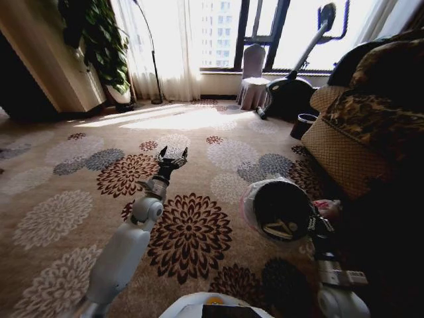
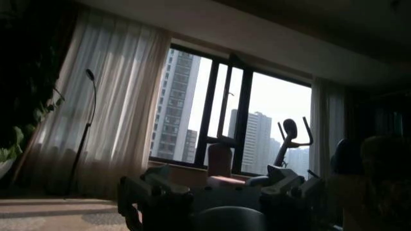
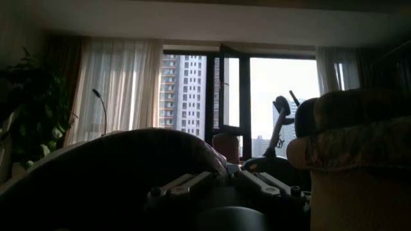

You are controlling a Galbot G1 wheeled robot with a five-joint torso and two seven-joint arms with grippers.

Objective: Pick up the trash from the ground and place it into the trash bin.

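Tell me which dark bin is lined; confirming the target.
The round black bin beside the right gripper: pale plastic liner, unlike the far dark bin.

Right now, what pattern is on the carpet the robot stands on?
Large round flower medallions in dark red, grey and cream on a beige carpet, clearest in the head view.

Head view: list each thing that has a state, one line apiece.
Trash bin: tipped, mouth toward the camera, held at its rim by the right gripper.
Right gripper: shut on the bin's rim.
Left gripper: open, empty, above the carpet.
Window: one sash ajar.
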